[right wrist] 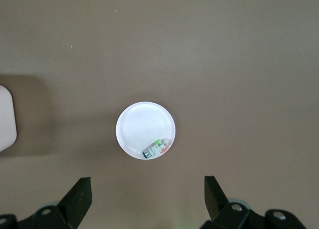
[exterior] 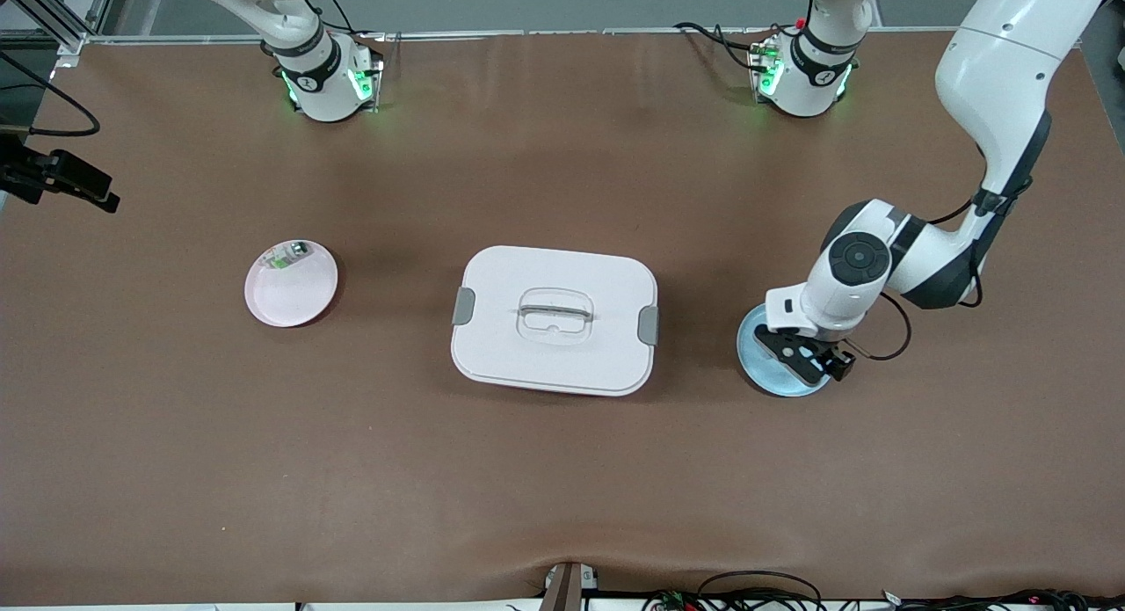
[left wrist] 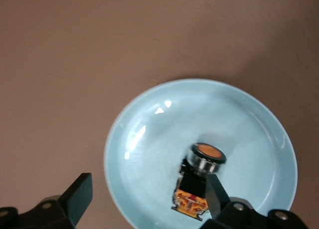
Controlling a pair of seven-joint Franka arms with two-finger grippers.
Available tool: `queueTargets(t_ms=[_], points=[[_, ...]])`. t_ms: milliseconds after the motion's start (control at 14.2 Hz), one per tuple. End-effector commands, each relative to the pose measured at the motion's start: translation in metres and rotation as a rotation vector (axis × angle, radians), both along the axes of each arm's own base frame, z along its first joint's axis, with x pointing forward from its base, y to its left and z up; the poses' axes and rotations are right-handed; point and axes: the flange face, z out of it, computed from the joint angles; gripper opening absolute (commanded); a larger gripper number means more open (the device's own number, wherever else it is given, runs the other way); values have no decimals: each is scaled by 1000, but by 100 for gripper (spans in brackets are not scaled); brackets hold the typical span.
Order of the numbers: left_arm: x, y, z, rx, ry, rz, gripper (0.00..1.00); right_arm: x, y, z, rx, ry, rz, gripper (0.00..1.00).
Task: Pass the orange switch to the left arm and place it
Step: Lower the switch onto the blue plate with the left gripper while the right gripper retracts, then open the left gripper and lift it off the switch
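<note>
The orange switch [left wrist: 198,179], a black block with a round orange button, lies in a light blue plate [left wrist: 149,139] toward the left arm's end of the table. My left gripper [left wrist: 147,186] is open low over that plate [exterior: 763,365], with one finger [left wrist: 214,194] right beside the switch. In the front view the left gripper [exterior: 804,352] hides the switch. The white box [exterior: 554,319] stands at the table's middle. My right gripper [right wrist: 147,189] is open and empty, high over the table; its fingers show at the front view's left edge.
A pale pink plate [exterior: 290,286] holding a small green-and-clear component [exterior: 286,258] sits toward the right arm's end; both show in the right wrist view, the plate [right wrist: 142,124] and the component [right wrist: 155,149]. My black right gripper sticks in at that end's edge.
</note>
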Motion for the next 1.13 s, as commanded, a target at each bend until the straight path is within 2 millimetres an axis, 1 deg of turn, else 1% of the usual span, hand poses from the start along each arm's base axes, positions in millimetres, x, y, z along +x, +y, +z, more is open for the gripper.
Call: queueTargets(t_ms=[0,71,141,212,282,353,423,494,564,635,846,987,1058], points=[[21,6,66,-6,-3,187,100,6,2,8,-6,-17,9,100],[35,12,92,-23,12,251,100,8,1,7,-5,-19,4,100],[44,17,112,-37,15,289,100,8,1,7,7,-23,6,100],[50,23,128,-49,26,325,100,8,-1,8,29,-24,-1,100],[55,28,144,-60,32,358,100,7,-7,8,47,-25,-14,100],[55,34,160,-59,32,396,100,7,-7,7,53,-25,-16,100],[50,38,188,-62,5,465,100,8,-5,7,53,-27,-11,100],[45,39,211,-75,-19,528,100,8,-4,7,53,-27,-10,100],[40,42,230,-82,-24,568,100,8,-5,7,53,-28,-11,100],[38,46,242,-84,-13,592,100,8,-5,7,53,-28,-11,100],[31,64,293,-62,-5,645,100,10,-9,4,55,-24,-21,100],[28,83,324,-58,-17,684,100,10,-10,3,55,-22,-24,100],[26,85,333,-63,-31,689,100,11,-10,3,55,-21,-22,100]])
